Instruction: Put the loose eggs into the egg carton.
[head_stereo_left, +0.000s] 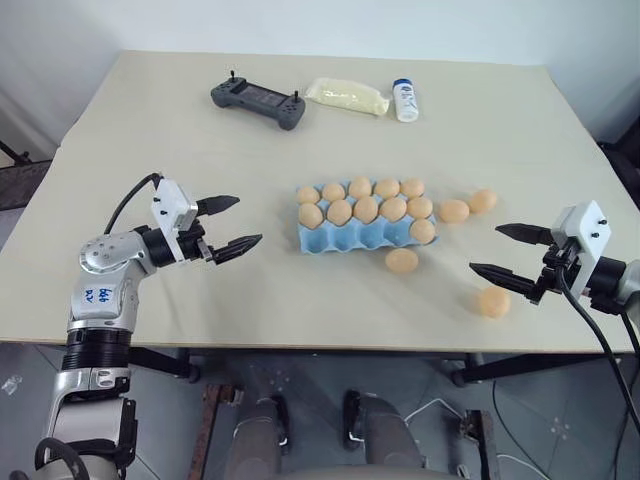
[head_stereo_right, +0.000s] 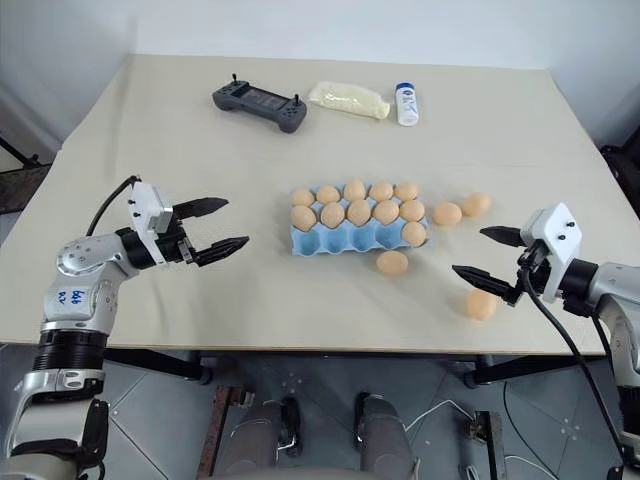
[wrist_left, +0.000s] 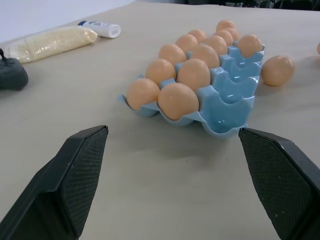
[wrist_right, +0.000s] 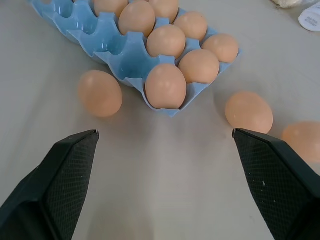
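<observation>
The light blue egg carton (head_stereo_left: 345, 240) lies mid-table. Its two far rows are full of eggs, and the near row holds one egg at its right end. Several loose eggs lie on the table: one (head_stereo_left: 402, 260) just in front of the carton, two (head_stereo_left: 453, 211) (head_stereo_left: 482, 201) to its right, and one (head_stereo_left: 494, 301) near the front edge. My left gripper (head_stereo_left: 247, 220) hovers open to the left of the carton, holding nothing. My right gripper (head_stereo_left: 484, 248) is open and holds nothing, right of the carton and just above the nearest egg. In the right wrist view the carton's corner (wrist_right: 120, 55) and loose eggs (wrist_right: 99, 93) (wrist_right: 248, 111) lie ahead.
At the far side of the table lie a dark grey controller (head_stereo_left: 258, 101), a bag of pale yellow grains (head_stereo_left: 347, 96) and a white bottle with a blue cap (head_stereo_left: 405, 100). The table's front edge runs nearer to me than both grippers.
</observation>
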